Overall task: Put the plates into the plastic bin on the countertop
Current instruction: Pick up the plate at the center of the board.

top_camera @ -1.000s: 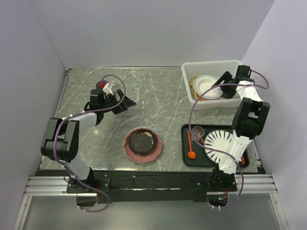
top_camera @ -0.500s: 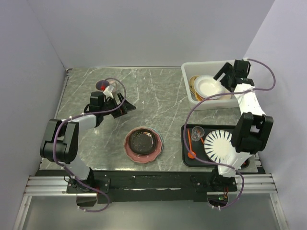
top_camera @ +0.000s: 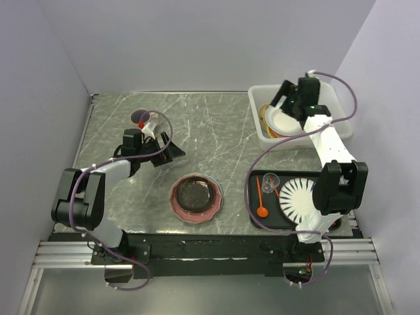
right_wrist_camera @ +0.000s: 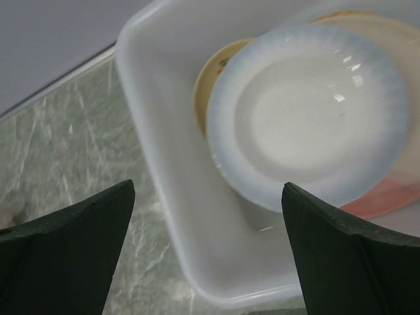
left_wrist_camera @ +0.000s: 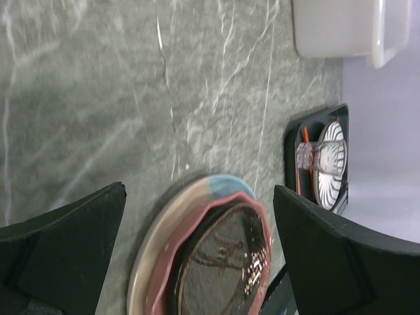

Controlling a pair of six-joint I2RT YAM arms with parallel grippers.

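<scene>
Top external: right claw point(top_camera: 287, 100) hangs over the plastic bin point(top_camera: 257, 125) at the far right of the countertop point(top_camera: 210, 125), jaws spread wide, nothing held. A white plate point(top_camera: 281, 121) lies in the bin on top of others. Left claw point(top_camera: 172, 149) is wide open and empty above bare countertop, apart from the black speckled plate point(top_camera: 195, 195) sitting on a pink plate point(top_camera: 174, 200) near the front edge.

Left wrist: fingers point(left_wrist_camera: 62, 256) flank that stack without touching it. A black tray point(left_wrist_camera: 292, 138) with a striped plate point(left_wrist_camera: 331, 193) lies beyond.

Right wrist: white plate rests on a cream plate point(right_wrist_camera: 207, 85) and a pink-edged plate point(right_wrist_camera: 380, 200) inside the bin, fingers clear of all.
</scene>
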